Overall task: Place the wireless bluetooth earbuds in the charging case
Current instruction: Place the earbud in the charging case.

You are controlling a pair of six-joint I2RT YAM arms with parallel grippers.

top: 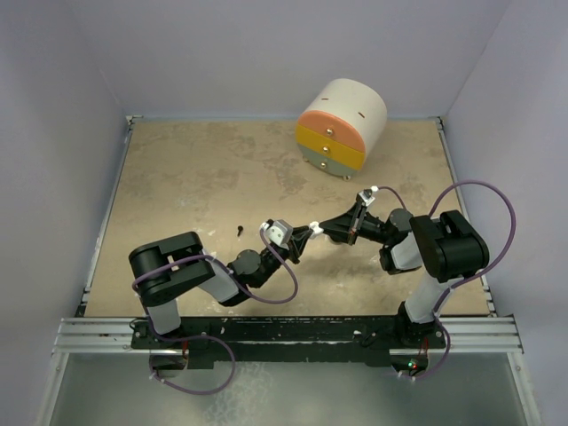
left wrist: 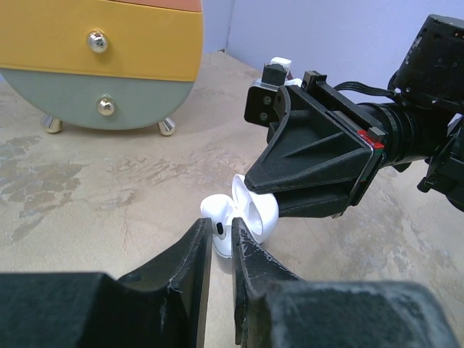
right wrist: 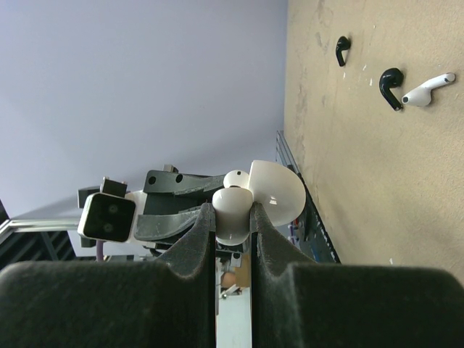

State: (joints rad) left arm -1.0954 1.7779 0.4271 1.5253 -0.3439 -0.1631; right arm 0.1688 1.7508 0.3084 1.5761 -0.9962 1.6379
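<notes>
right tool (right wrist: 232, 212) pinches the open white charging case (right wrist: 280, 190); left tool (left wrist: 222, 230), near shut, flanks its earbud (left wrist: 219, 216), grip unclear.

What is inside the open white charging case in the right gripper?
A white earbud sits at the mouth of the charging case, between the fingers of the left gripper. The wells beneath are covered, so a second earbud cannot be seen.

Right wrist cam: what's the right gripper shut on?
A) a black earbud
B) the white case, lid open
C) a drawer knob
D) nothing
B: the right gripper has both fingers pressed against the white case, whose lid stands open beside them.
</notes>
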